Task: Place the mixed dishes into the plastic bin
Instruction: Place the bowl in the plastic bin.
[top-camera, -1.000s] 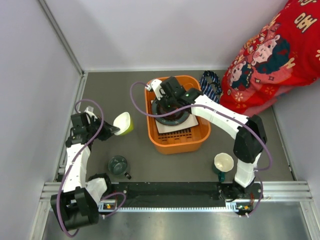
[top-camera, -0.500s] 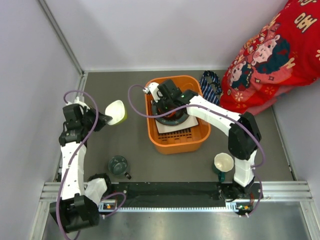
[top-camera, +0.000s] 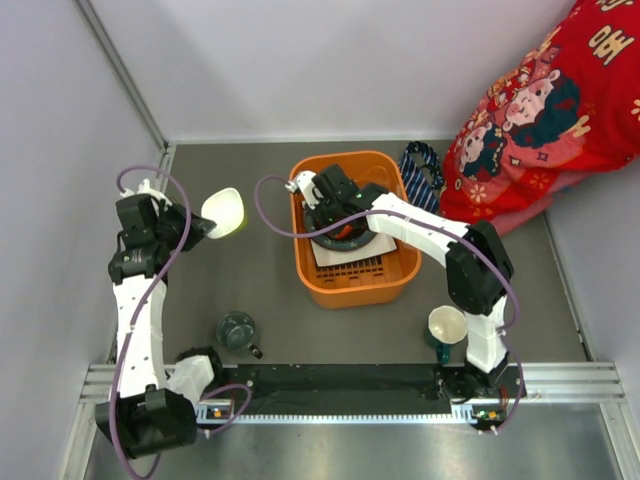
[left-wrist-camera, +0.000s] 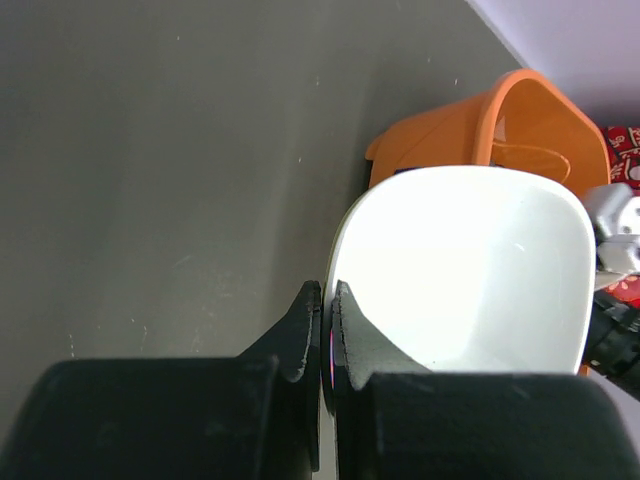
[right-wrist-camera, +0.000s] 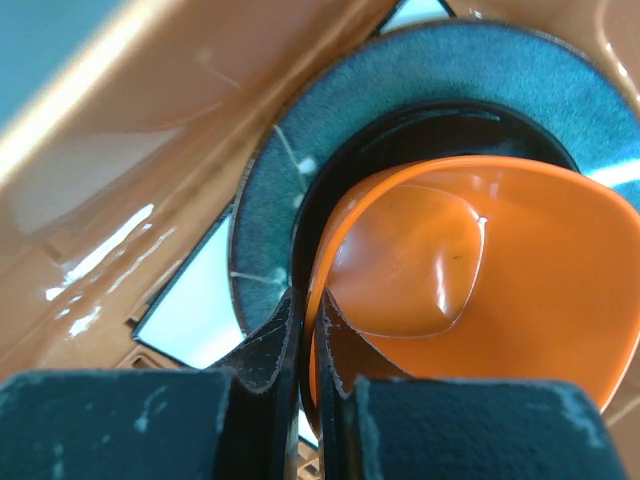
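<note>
Bin (top-camera: 352, 290): we see square plate (right-wrist-camera: 185, 310) under round plate (right-wrist-camera: 330, 110).
Right gripper (right-wrist-camera: 305, 340): pinches orange bowl (right-wrist-camera: 470, 290), perhaps touching that plate.
Left gripper (left-wrist-camera: 327, 330): pinches white bowl (left-wrist-camera: 470, 270) by its rim.

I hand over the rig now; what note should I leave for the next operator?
Left gripper shut on the white-inside bowl, left of the bin.
Right gripper shut on the orange bowl, inside the bin above the blue-grey plate.
Done: white square plate and blue-grey plate are in the bin.
Left: both bowls, then teal cup and cream mug, on the table.
</note>
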